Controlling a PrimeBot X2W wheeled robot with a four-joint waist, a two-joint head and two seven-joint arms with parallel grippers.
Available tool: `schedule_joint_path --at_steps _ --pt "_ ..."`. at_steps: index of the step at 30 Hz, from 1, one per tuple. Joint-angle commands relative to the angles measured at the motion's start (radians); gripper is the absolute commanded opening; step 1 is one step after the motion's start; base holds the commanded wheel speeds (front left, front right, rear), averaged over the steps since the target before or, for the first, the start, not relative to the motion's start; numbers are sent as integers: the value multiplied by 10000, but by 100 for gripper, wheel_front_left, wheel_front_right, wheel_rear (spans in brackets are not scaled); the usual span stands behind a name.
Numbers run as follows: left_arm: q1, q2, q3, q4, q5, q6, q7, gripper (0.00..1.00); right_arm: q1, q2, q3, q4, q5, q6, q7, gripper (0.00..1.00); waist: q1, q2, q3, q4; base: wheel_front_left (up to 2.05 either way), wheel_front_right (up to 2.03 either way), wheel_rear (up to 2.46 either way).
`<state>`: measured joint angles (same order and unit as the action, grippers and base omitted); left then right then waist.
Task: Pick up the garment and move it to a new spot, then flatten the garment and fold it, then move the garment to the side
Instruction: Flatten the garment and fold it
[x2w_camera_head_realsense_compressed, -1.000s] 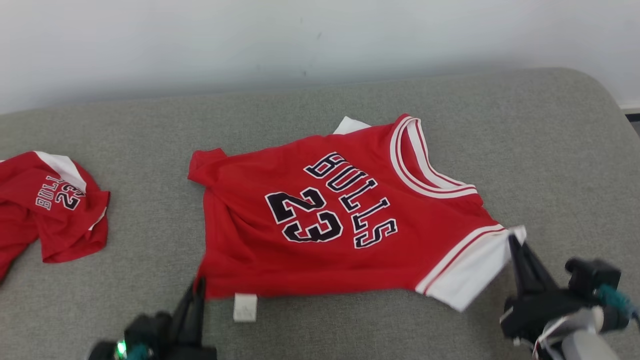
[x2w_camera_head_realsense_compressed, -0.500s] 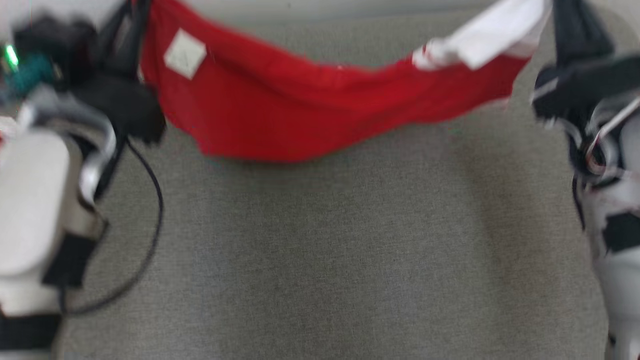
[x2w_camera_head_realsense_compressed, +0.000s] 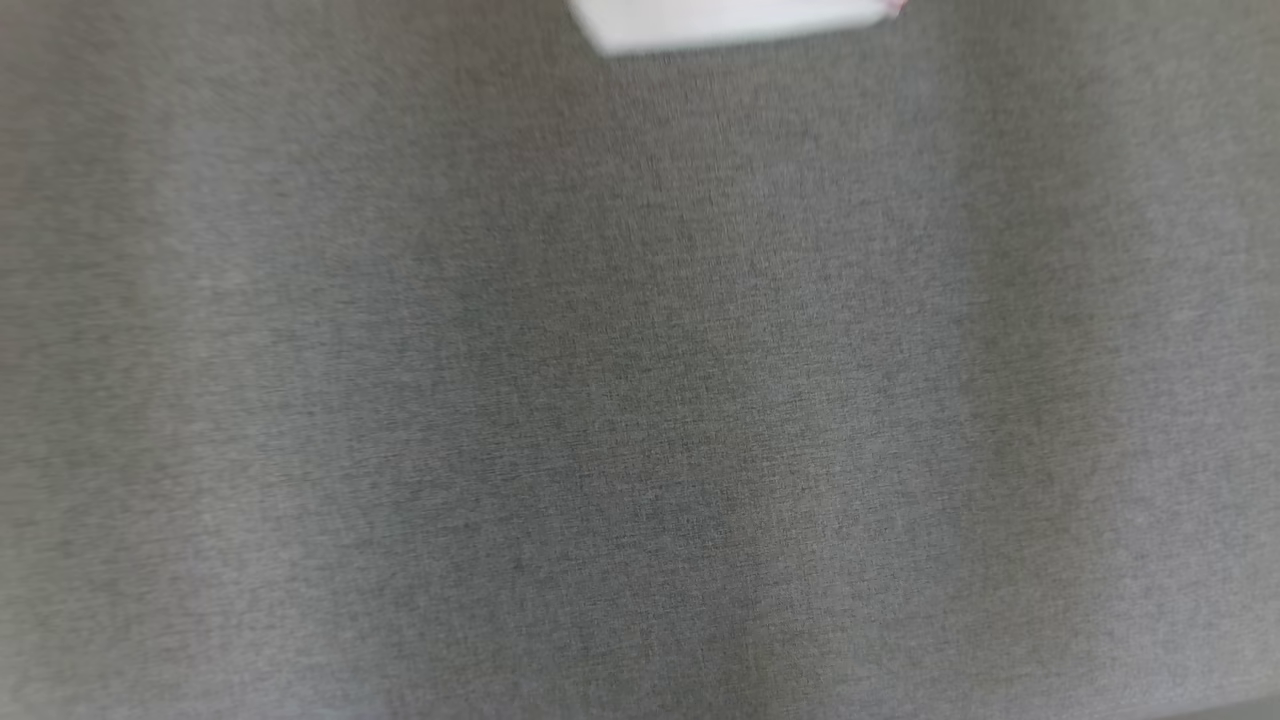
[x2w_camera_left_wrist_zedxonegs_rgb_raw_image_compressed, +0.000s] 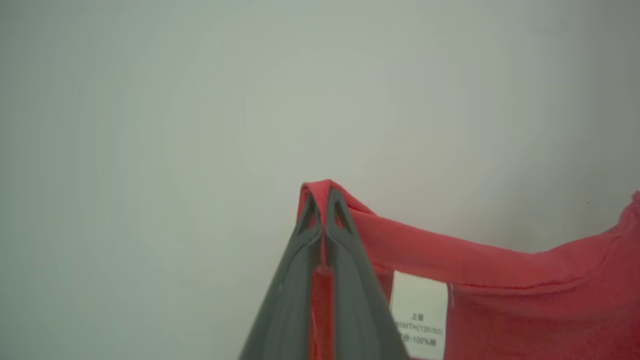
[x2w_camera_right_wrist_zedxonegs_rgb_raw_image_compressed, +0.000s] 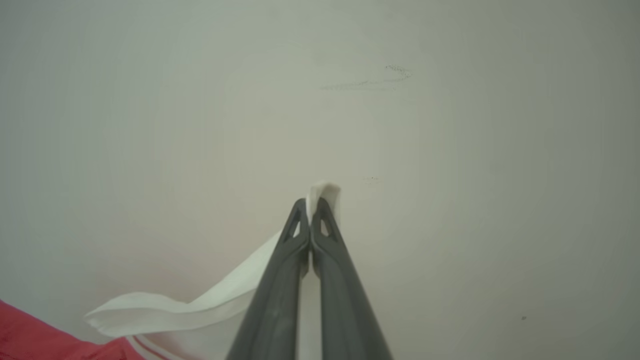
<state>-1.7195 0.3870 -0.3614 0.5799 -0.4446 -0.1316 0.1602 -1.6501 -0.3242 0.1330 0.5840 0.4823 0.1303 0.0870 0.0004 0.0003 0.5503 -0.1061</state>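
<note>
**Jersey hoisted, both corners pinched**

The red garment (x2w_camera_left_wrist_zedxonegs_rgb_raw_image_compressed: 500, 280) is seen slung against a pale wall (x2w_camera_left_wrist_zedxonegs_rgb_raw_image_compressed: 175, 125). Its white sleeve (x2w_camera_head_realsense_compressed: 720, 20) is just caught at the head view's top edge, and a wide stretch of grey fabric surface (x2w_camera_head_realsense_compressed: 640, 400) is spread below. The left hand (x2w_camera_left_wrist_zedxonegs_rgb_raw_image_compressed: 324, 192) is clamped tight on a red corner. The right hand (x2w_camera_right_wrist_zedxonegs_rgb_raw_image_compressed: 310, 202) is pressed closed on the white sleeve.

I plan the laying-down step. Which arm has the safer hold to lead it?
Neither clearly: the left gripper has the red garment only between its fingertips; the right gripper holds only a thin white sleeve edge.
</note>
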Motion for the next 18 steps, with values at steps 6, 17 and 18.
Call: schedule_joint_path --at_steps 6,17,18 --pt "-2261 -297 -216 1633 -242 22 -535 0 -2283 -43 222 1338 -437 11 -356 0 -4 -3 1024 -429 0 0 0" --pt "-3289 -510 -1022 3226 -799 21 -1605 0 -4138 -29 1389 2794 -408 11 -915 0 -4 -3 1332 -281 0 0 0" --pt "-3121 -502 -1092 3280 -847 21 -1672 0 -3981 -58 1491 2859 -325 11 -973 0 -4 -3 1296 -278 0 0 0"
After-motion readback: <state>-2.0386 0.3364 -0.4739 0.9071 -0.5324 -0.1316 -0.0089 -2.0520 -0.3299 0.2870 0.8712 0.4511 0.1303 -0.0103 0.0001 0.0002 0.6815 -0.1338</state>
